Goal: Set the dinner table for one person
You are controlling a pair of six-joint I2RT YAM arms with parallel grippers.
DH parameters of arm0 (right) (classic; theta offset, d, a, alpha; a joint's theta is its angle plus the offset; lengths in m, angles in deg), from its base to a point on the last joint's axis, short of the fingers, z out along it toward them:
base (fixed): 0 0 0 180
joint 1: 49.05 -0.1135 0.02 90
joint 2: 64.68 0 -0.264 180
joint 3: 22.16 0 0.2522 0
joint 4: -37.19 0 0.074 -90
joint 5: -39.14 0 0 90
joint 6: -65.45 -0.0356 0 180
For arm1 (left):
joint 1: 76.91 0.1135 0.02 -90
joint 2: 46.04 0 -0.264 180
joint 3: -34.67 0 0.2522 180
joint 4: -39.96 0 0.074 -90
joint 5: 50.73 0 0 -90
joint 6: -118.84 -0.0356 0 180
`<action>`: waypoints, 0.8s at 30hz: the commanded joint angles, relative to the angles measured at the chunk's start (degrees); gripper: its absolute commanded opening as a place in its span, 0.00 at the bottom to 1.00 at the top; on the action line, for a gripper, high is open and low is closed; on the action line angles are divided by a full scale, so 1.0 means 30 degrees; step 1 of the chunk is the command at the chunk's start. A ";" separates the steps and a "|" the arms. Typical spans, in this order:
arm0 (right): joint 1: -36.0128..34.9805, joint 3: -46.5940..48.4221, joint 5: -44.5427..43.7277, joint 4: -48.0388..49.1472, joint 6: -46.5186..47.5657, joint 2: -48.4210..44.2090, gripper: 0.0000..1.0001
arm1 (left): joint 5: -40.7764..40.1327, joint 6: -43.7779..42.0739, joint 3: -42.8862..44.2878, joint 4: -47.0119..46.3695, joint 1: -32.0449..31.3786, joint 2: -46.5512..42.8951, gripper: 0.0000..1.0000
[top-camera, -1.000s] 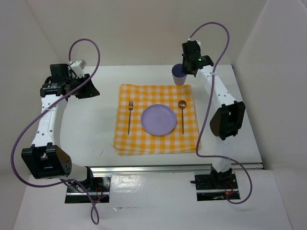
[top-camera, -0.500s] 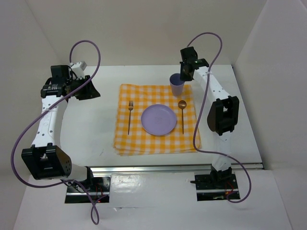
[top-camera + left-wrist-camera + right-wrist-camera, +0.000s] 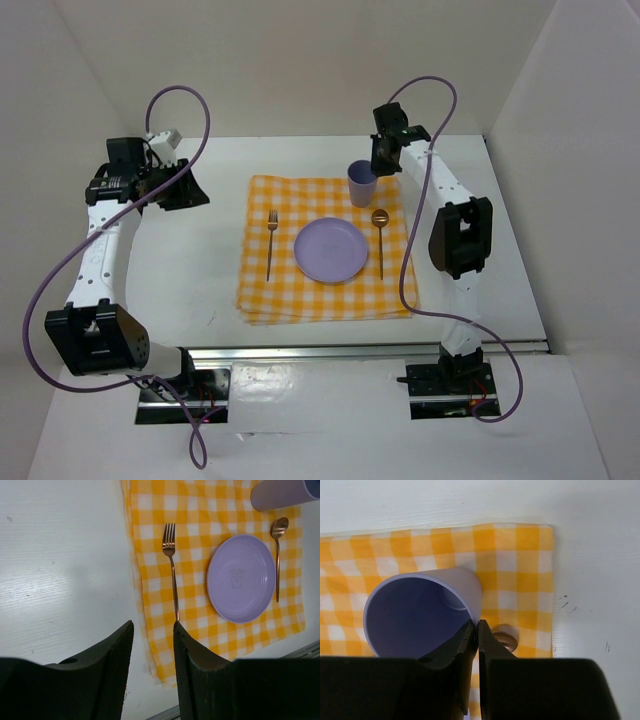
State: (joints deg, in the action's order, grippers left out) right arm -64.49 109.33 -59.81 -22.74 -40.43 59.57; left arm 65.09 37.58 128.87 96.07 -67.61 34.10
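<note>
The white dinner table carries a yellow-and-white checked cloth. On the cloth lie a purple plate, a copper fork to its left and a copper spoon to its right. My right gripper is shut on the rim of a purple cup, held over the cloth's far right corner; the rim sits between the jaws, with the spoon bowl below. My left gripper is open and empty above the table left of the cloth. The left wrist view shows fork and plate.
A metal rail runs along the table's near edge. White walls enclose the table at the back and on both sides. Purple cables loop from both arms.
My right gripper has carried the cup from the bare table behind the cloth leftward and nearer, over the cloth's far right corner. The left arm has not moved.
</note>
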 commanded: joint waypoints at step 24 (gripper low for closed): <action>0.0984 0.2445 0.0436 -0.0136 -0.0010 -0.1741 0.86 | 0.0650 -0.0479 -0.0008 -0.0376 0.0123 -0.0756 0.45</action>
State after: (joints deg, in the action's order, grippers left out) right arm -63.20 112.35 -58.26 -23.11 -40.83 59.50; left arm 65.20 37.60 128.87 96.07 -67.61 33.66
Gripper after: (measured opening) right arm 0.816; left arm 0.451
